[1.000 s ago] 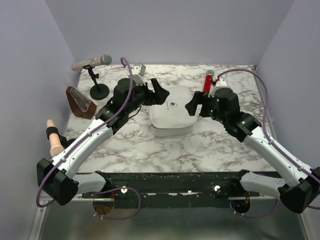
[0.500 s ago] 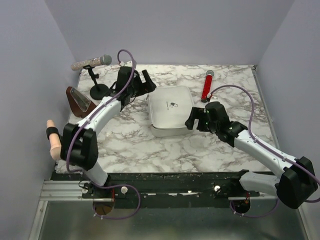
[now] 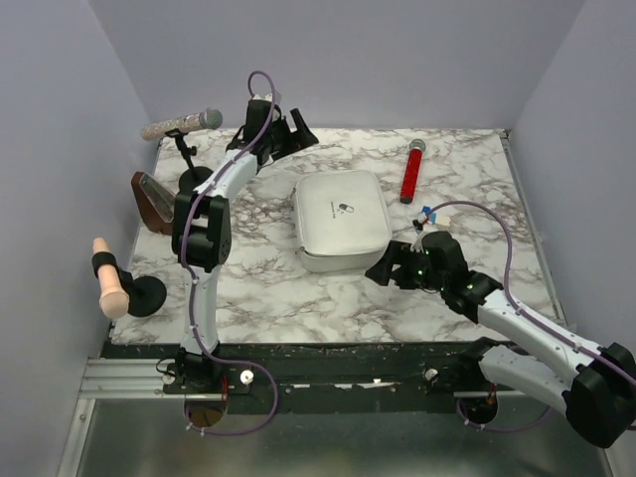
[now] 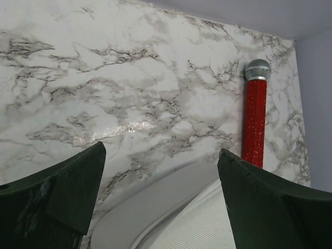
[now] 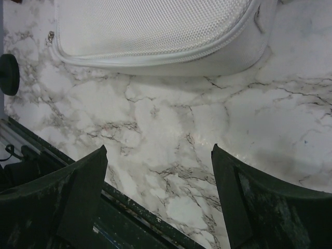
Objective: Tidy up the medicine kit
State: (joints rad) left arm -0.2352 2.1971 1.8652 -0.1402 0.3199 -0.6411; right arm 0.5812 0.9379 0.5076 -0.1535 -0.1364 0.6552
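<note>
The medicine kit [image 3: 341, 217], a pale box with rounded corners and a small mark on its shut lid, lies mid-table. Its corner shows at the bottom of the left wrist view [image 4: 171, 218] and its near edge at the top of the right wrist view [image 5: 155, 26]. My left gripper [image 3: 293, 134] [image 4: 161, 150] hangs open above the far left of the table, behind the kit, with nothing between its fingers. My right gripper [image 3: 383, 268] [image 5: 158, 148] is open and empty, low over the marble just off the kit's near right corner.
A red microphone [image 3: 409, 171] [image 4: 255, 119] lies right of the kit near the back. At far left stand a silver microphone on a stand [image 3: 181, 125] and a brown wedge-shaped object [image 3: 159, 202]. A peach object on a black base [image 3: 109, 283] sits at the near left edge. Walls enclose three sides.
Both grippers have drawn away from the kit's sides. The left arm swung down towards the far left corner; the right pulled back towards the near edge.
</note>
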